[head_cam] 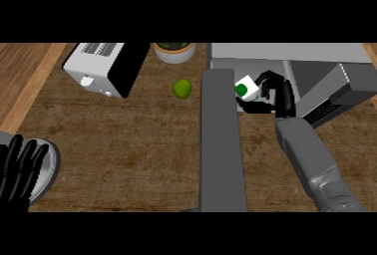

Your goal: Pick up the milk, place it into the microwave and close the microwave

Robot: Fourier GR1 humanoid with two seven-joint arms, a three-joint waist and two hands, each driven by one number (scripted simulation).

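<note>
At the far left edge we find the left robot hand (pixel 18 169), its black fingers straight and pointing up, released and holding nothing. It rests over a grey round plate (pixel 49 169) that lies at the left border of the brown tabletop (pixel 132 149).

Moving right along the back of the tabletop, we come to a white toaster (pixel 99 67) with a dark side panel, set at a slant. Just beyond it stands a pale pot (pixel 174 52) with green leaves inside, and in front of the pot a small green lime (pixel 182 88) lies alone on the wood.

Next we meet the microwave door (pixel 221 144), a long grey slab swung open toward us and running down through the middle of the view. Beside its upper end sits the microwave (pixel 294 60), its grey top along the back and its open cavity facing us.

At the mouth of that cavity we see the milk (pixel 247 89), a small white carton with a green mark, just right of the door's upper end. The right robot hand (pixel 274 94) is grasping it, black fingers and thumb curled round the carton. Its grey forearm (pixel 316 164) comes up from the lower right edge. We cannot tell whether the carton rests on the microwave floor or is held above it.
</note>
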